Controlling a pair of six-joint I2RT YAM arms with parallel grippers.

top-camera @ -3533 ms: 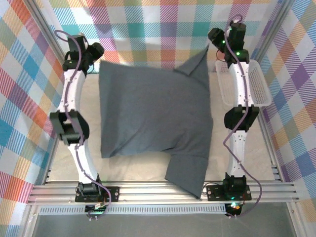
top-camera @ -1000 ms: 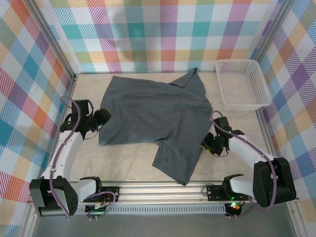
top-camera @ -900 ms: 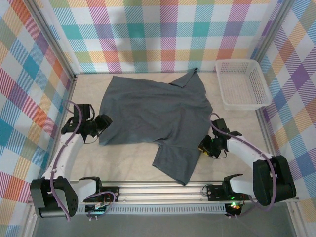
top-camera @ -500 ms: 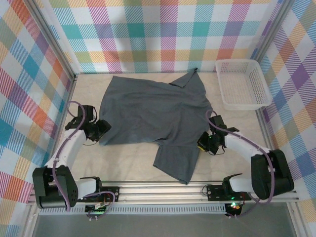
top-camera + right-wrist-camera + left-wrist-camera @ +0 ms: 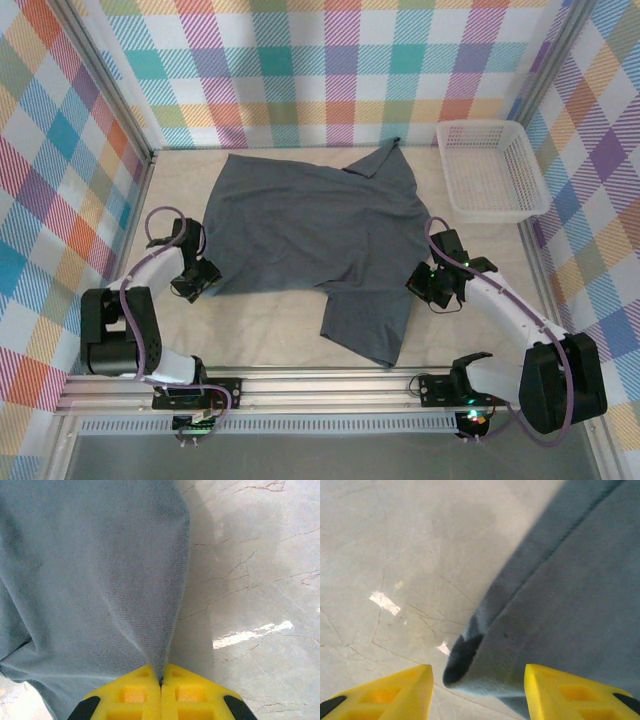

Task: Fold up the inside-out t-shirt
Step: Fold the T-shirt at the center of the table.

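Note:
The slate blue-grey t-shirt (image 5: 310,225) lies spread on the table, one sleeve pointing to the near edge and the other to the back. My left gripper (image 5: 203,281) sits at the shirt's near-left corner. In the left wrist view that gripper (image 5: 477,690) is open, and the rounded hem corner of the t-shirt (image 5: 580,580) lies between its yellow fingers (image 5: 395,692), ungripped. My right gripper (image 5: 420,281) is at the shirt's right edge. In the right wrist view this gripper (image 5: 161,682) is shut on a pinched ridge of the t-shirt (image 5: 90,570).
A white mesh basket (image 5: 490,170) stands at the back right, empty. Checkered walls close in the left, back and right sides. Bare beige table (image 5: 270,320) lies between the shirt and the metal rail at the near edge.
Both arms came down from the back of the table to the shirt's near side. In the last half second the left gripper slid to the hem corner, and the right gripper tugged the near sleeve slightly right.

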